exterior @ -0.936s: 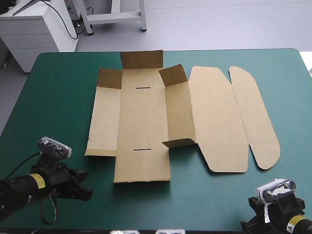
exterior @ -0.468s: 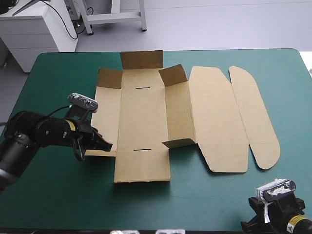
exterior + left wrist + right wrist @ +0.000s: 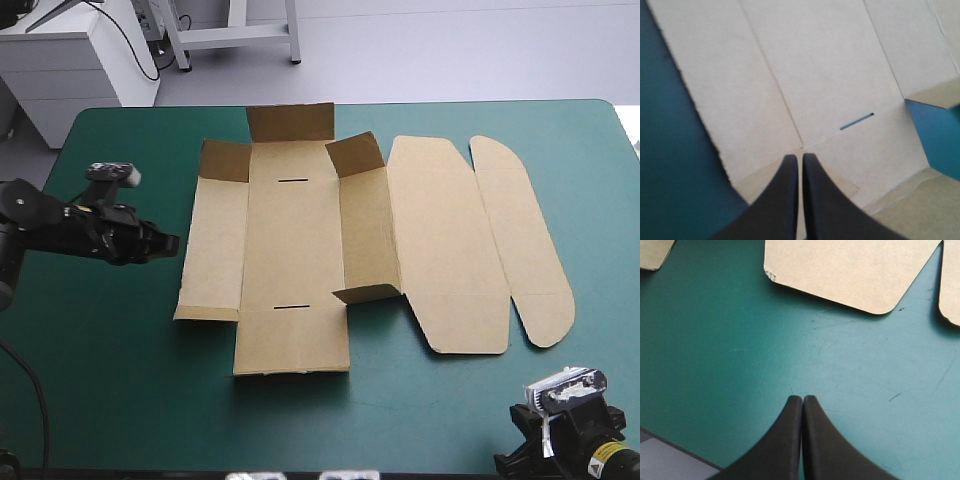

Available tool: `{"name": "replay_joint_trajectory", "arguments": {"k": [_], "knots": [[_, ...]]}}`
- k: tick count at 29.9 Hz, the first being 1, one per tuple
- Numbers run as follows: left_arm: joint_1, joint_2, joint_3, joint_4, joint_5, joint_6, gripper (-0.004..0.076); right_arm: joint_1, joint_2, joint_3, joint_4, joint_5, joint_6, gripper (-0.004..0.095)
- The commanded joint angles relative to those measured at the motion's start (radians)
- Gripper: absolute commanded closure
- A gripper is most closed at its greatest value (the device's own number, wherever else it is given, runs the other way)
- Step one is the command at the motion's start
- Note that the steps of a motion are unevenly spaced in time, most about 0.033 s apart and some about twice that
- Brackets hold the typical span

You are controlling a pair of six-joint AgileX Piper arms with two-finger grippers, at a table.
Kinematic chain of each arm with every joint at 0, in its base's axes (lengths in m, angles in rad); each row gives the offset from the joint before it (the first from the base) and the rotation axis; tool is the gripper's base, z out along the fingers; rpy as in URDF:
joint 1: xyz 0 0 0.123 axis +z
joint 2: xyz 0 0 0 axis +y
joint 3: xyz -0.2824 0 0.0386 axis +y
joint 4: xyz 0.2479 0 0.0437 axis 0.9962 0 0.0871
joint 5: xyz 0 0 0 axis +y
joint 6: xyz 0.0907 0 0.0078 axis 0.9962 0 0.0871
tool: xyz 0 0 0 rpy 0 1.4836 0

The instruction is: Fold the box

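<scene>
Brown box [image 3: 300, 240] lies spread mid-table on the teal-green cover [image 3: 110, 390], some end flaps raised. High view places the left gripper [image 3: 172, 242] at the box's left edge. The wrist views show the fingers: left pair pressed together, empty, over the left panel near a slot [image 3: 856, 121]. Right gripper [image 3: 802, 399] likewise closed above bare cover.

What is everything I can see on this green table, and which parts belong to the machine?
box: one, brown, a cut sheet mid-table, mostly flat, with a few flaps raised at its far end and one near the middle.
table cover: one, teal-green, under everything.
left claw: one, black, shut, at the box's left side.
right claw: one, black, shut, over bare cover by the table's near right corner, apart from the box.
</scene>
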State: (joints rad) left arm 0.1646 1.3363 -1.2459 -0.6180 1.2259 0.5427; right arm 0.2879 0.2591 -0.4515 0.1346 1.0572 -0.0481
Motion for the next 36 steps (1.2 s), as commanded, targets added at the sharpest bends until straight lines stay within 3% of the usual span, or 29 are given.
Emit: {"name": "replay_joint_trajectory", "arguments": {"k": [1,7,16,19,24,26,36], "knots": [[0.123,-0.026,-0.036,-0.065,0.061,0.037,0.0707,0.001,0.013,-0.024,0.005,-0.049,-0.007,0.0922],[0.291,-0.011,-0.036,-0.070,0.061,0.068,0.0707,0.001,0.013,-0.024,0.005,-0.049,-0.007,0.0922],[0.304,0.117,-0.036,-0.099,0.061,0.111,0.0698,0.001,0.013,-0.024,0.005,-0.049,-0.007,0.0922],[0.304,0.165,-0.036,-0.140,0.061,0.111,0.0620,0.001,0.013,-0.024,0.005,-0.049,-0.007,0.0922],[0.304,0.210,-0.034,-0.145,0.061,0.118,0.0369,0.001,0.013,-0.024,0.005,-0.049,-0.007,0.0922],[0.304,0.220,-0.032,-0.147,0.061,0.116,0.0303,0.001,0.013,-0.024,0.005,-0.049,-0.007,0.0922],[0.302,0.276,0.143,-0.298,0.068,0.213,0.0271,0.001,0.013,-0.024,0.005,-0.049,-0.007,0.0922]]}}
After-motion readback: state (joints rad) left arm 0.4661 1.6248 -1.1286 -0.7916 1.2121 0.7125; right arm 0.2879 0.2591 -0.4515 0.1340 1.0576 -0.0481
